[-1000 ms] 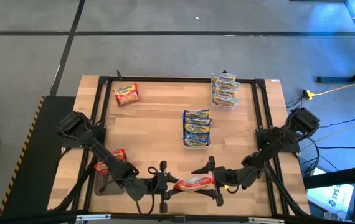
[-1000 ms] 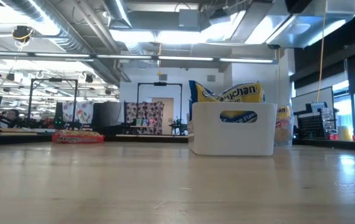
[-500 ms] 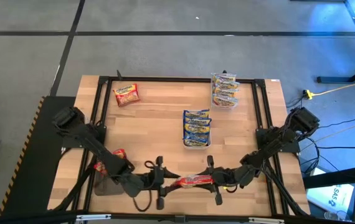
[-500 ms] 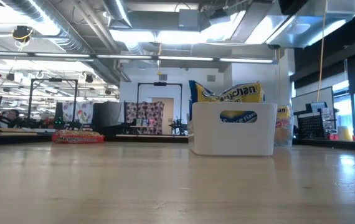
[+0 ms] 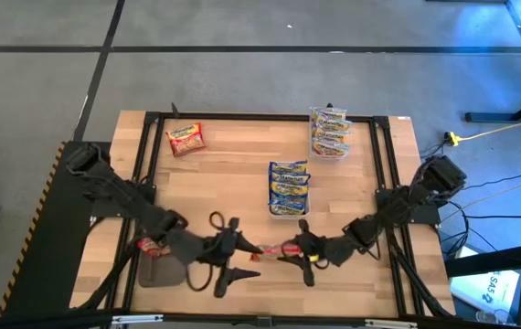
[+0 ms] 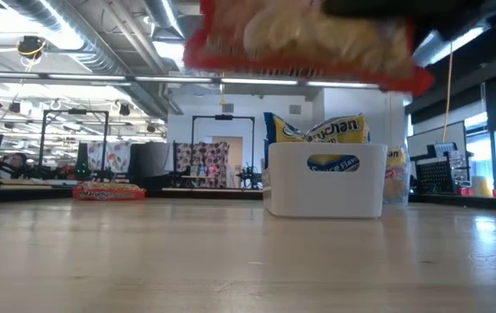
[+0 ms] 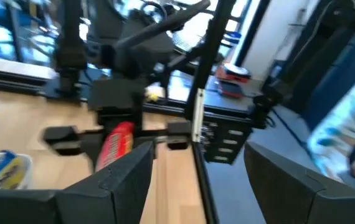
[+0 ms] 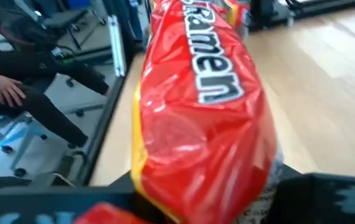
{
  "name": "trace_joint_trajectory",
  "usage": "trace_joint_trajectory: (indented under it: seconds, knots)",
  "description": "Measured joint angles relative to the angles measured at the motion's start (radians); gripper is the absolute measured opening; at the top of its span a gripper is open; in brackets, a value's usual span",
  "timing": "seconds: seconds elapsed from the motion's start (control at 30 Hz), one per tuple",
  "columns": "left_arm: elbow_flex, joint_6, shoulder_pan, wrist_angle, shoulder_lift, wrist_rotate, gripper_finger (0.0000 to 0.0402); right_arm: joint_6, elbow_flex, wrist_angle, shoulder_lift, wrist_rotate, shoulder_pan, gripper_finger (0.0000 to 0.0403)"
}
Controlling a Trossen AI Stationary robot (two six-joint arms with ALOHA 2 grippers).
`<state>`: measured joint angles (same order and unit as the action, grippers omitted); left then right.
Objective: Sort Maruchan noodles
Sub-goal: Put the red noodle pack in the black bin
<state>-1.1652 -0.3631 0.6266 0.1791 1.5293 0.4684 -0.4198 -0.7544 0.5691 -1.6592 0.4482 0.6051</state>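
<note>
Only the right wrist view shows the print on the red plastic ramen packet (image 8: pixel 196 112): white "Ramen" lettering running along its length, with the packet filling the view and the right gripper's dark fingers (image 8: pixel 327 199) clamped on its near end; a seated person's dark-clothed legs and a hand show beyond the table edge there. From the high view the same red packet (image 5: pixel 272 250) is small, held off the wooden table (image 5: pixel 233 164) near its front edge, its long axis running left to right between the two arms. The right gripper (image 5: pixel 299 252) grips it, while the left gripper (image 5: pixel 227 259), just beside the packet's other end, has its fingers spread wide and apart from it. The low view shows the packet (image 6: pixel 309 39) hanging level above the tabletop. The white rectangular tray (image 5: pixel 287 212) at mid-table holds a stack of yellow-and-blue noodle packets (image 5: pixel 288 183); the clear plastic tub (image 5: pixel 330 151) at the far right holds more yellow packets (image 5: pixel 330 128). A single orange-bordered packet (image 5: pixel 186 138) lies flat at the far left, and another red packet (image 5: pixel 149 245) rests under the left arm.
</note>
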Motion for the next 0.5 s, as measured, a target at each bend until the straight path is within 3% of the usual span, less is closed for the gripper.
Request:
trace_joint_trajectory:
  seconds: [0.17, 0.3, 0.5]
  knots:
    - [-0.063, -0.077, -0.093, -0.181, 0.012, -0.138, 0.0243, 0.001, 0.0, -0.019, 0.0, -0.038, -0.041, 0.0097]
    - [-0.199, -0.077, -0.141, -0.405, 0.036, -0.169, 0.0242, 0.005, 0.0, -0.019, 0.0, -0.068, -0.058, 0.0095]
    - [-0.453, -0.079, -0.205, -0.787, 0.179, -0.212, 0.0242, 0.005, 0.0, -0.021, -0.005, -0.067, -0.058, 0.0099]
